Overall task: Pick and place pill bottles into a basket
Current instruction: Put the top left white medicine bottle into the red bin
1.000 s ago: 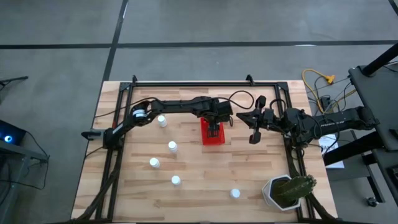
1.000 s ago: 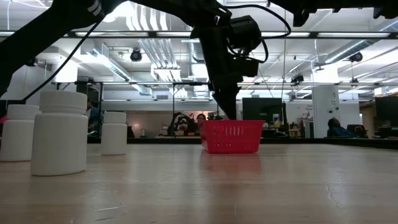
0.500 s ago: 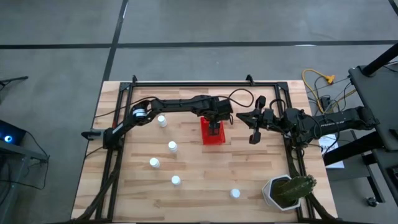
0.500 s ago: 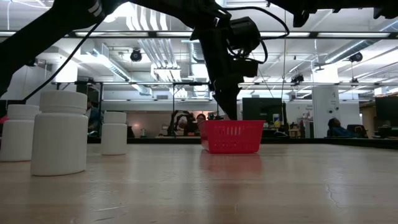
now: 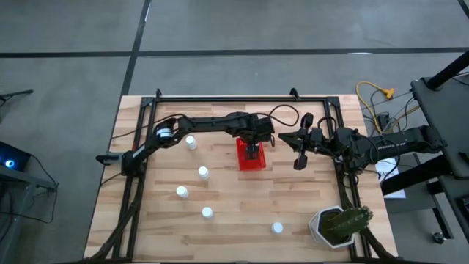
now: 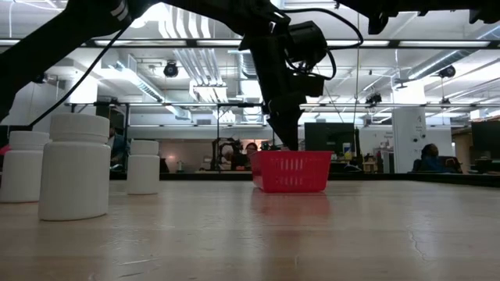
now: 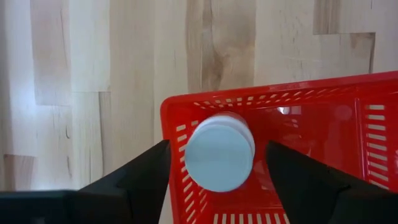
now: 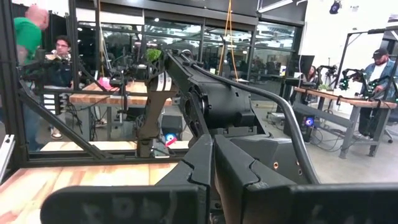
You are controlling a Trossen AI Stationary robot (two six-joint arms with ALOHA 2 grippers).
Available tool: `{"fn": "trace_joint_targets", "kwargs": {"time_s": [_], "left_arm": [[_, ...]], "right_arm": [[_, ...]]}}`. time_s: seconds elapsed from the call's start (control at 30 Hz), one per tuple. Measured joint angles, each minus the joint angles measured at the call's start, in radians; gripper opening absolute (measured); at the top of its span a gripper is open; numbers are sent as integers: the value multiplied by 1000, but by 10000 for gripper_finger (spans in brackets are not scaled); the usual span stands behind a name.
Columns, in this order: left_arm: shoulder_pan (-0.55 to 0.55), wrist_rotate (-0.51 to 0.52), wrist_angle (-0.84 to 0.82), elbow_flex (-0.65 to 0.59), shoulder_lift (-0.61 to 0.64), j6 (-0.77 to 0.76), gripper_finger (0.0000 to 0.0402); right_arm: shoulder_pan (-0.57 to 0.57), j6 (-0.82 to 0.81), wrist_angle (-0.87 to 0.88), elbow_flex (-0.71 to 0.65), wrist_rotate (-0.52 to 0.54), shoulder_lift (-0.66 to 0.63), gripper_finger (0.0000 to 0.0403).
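A pale wooden bench (image 5: 242, 220) with a black frame stands on a grey floor, and the low view looks across it into a big workshop with ceiling lights and seated people far behind. The red basket (image 5: 250, 156) sits just below the middle of the high view. The left gripper (image 5: 252, 150) hangs directly over it, its arm reaching in from the upper left of the frame. In the left wrist view its two dark fingers (image 7: 140, 177) stand apart on either side of a pill bottle (image 7: 219, 158), whose white cap lies between them inside the basket's corner; the fingers do not appear to touch it, so the gripper looks released.

Five more pill bottles stand on the bench in the high view: one at upper left near the left arm (image 5: 190, 141), one left of the basket (image 5: 203, 173), one lower left (image 5: 181, 192), one low centre (image 5: 207, 213), and one toward the lower right (image 5: 277, 228). A white pot with a green plant (image 5: 338, 226) sits at the lower right corner.

The right gripper (image 5: 300, 152) waits right of the basket, fingers pressed together on nothing.
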State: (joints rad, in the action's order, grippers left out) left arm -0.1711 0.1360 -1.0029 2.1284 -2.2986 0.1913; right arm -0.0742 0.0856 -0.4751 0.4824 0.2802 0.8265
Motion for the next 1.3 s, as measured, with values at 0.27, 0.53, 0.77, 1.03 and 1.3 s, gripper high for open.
{"fn": "trace_joint_targets", "kwargs": {"time_s": [0.27,0.53,0.77,1.03,1.3], "left_arm": [[0,5,2,0,0,-2,253],[17,21,-48,-1,38,-5,253],[61,27,-110,-3,96,-18,253],[75,26,-136,-153,203,-32,253],[77,24,147,-627,511,-99,253]], "right_arm": [[0,0,5,0,0,0,9],[-2,-18,7,0,0,0,9],[-2,-9,8,0,-2,0,9],[-2,-1,7,0,-20,0,9],[-2,-3,29,0,-65,-6,9]]}}
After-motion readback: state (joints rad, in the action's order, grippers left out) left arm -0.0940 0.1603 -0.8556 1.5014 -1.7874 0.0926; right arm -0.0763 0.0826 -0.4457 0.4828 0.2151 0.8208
